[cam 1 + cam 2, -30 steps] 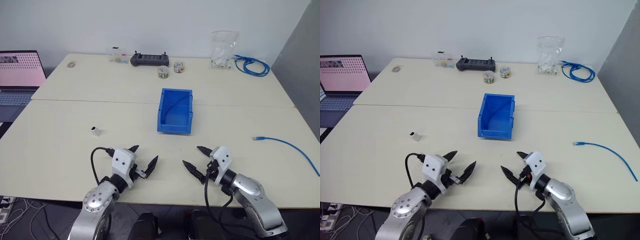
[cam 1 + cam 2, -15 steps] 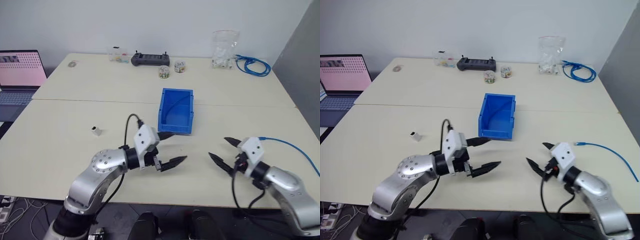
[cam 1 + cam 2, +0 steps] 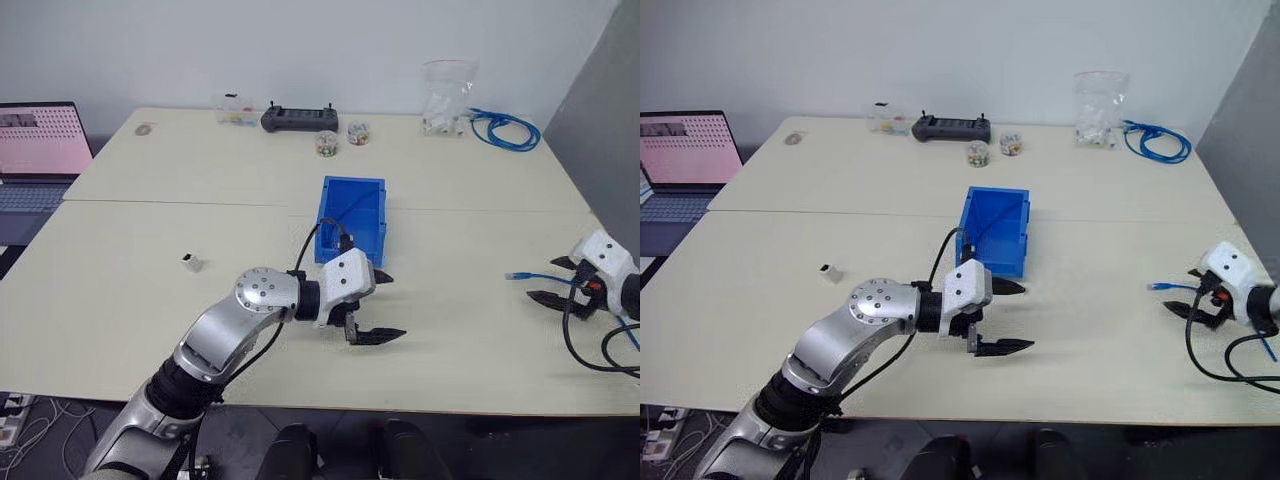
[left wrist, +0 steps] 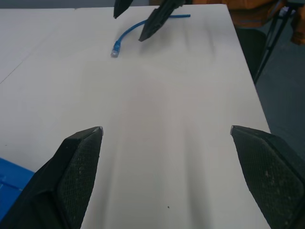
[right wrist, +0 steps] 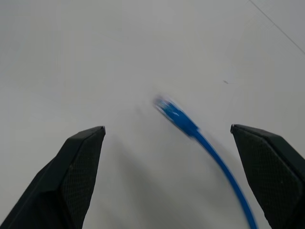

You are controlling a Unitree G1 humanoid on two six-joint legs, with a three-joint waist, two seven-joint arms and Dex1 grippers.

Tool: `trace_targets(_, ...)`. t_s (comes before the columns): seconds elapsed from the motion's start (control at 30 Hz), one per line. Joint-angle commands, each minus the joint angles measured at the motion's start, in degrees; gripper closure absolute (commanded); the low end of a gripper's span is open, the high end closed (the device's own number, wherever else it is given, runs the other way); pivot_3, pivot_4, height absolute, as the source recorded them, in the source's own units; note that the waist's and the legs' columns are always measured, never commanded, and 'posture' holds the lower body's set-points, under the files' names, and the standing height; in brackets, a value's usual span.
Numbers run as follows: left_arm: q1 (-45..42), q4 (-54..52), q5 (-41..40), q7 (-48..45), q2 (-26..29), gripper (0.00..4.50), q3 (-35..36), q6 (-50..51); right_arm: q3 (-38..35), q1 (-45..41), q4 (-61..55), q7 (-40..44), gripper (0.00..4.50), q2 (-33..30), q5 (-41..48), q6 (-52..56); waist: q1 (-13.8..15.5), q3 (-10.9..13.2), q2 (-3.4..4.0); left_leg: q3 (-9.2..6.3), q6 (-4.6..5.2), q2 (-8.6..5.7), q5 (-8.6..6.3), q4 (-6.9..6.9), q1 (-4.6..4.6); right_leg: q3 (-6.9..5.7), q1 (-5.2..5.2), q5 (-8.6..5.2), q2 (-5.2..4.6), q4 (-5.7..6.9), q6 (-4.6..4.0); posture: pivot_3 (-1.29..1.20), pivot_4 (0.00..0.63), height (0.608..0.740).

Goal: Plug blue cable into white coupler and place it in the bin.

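Note:
The blue cable (image 3: 560,283) lies on the table at the far right, its plug end (image 5: 172,113) pointing left. My right gripper (image 3: 545,280) stands open just over that plug end, a finger on either side and nothing gripped. The blue bin (image 3: 352,222) sits mid-table. My left gripper (image 3: 383,306) hovers open and holds nothing, just in front of the bin's front lip, pointing right. The left wrist view shows the plug (image 4: 116,49) and the right gripper's fingertips (image 4: 152,26) beyond it. The white coupler (image 3: 192,263) rests alone on the table at the left.
A laptop (image 3: 35,150) stands at the far left. Along the back edge are a black controller (image 3: 299,119), small jars (image 3: 327,143), a clear bag of white parts (image 3: 446,100) and a coiled blue cable bundle (image 3: 505,130). The table's right edge runs close to the right gripper.
My left arm has swung right and risen, now in front of the bin. My right arm has swept far right to the cable's plug end. Both grippers stay open.

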Motion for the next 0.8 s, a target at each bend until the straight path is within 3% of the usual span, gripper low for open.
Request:
trace_targets(0.03,-2.54,-0.84,0.31,0.01,-1.77,0.0,-0.58,0.93,3.99,-8.62,12.56,3.11,0.02,0.05,-5.21,-4.62,0.06,0.01,0.0,0.02,0.0,-0.03,0.0,0.0,-0.02,0.06,-0.04,0.0,-0.01,0.0,0.01,0.0,0.15,0.74)
trace_targets(0.23,-3.87,-0.64,0.88,0.26,-2.95,0.0,-0.73,1.89,9.42,-22.4,29.72,7.61,0.02,3.41,-10.48,-3.29,-0.33,0.02,0.0,0.16,-0.03,0.02,0.02,-0.01,0.06,0.39,-0.07,0.05,-0.13,0.0,-0.06,0.0,0.15,0.74)
trace_targets(0.37,-4.28,-0.49,1.22,0.27,-3.09,0.0,-0.58,2.09,10.64,-26.39,36.09,9.37,0.79,4.73,-12.44,-2.04,-0.34,0.02,0.0,0.19,-0.03,0.0,0.02,0.01,0.09,0.48,-0.06,0.15,-0.15,0.0,-0.15,0.0,0.15,0.74)
trace_targets(0.53,-3.92,-0.72,1.33,-0.3,-2.43,0.0,-0.21,2.24,10.29,-28.42,39.07,12.21,2.08,5.47,-12.76,0.11,-0.34,0.02,0.0,0.24,-0.02,-0.02,0.01,0.03,0.14,0.66,-0.06,0.2,-0.16,0.0,-0.07,0.0,0.15,0.74)
trace_targets(0.63,-3.98,-0.22,1.41,-0.55,-2.32,0.0,-0.29,2.04,10.68,-27.55,37.57,15.13,2.6,5.4,-12.81,-0.47,-0.36,0.02,0.0,0.27,-0.02,-0.01,0.01,0.02,0.21,0.72,-0.06,0.2,-0.16,0.04,-0.06,0.0,0.15,0.74)
trace_targets(0.8,-3.11,0.37,1.26,-2.25,-1.35,0.0,-0.47,1.35,11.67,-22.38,29.51,17.06,4.0,4.12,-13.55,-10.44,-0.47,0.02,0.01,0.32,-0.02,0.01,0.01,0.02,0.29,0.77,-0.05,0.19,-0.16,0.12,-0.04,0.0,0.15,0.74)
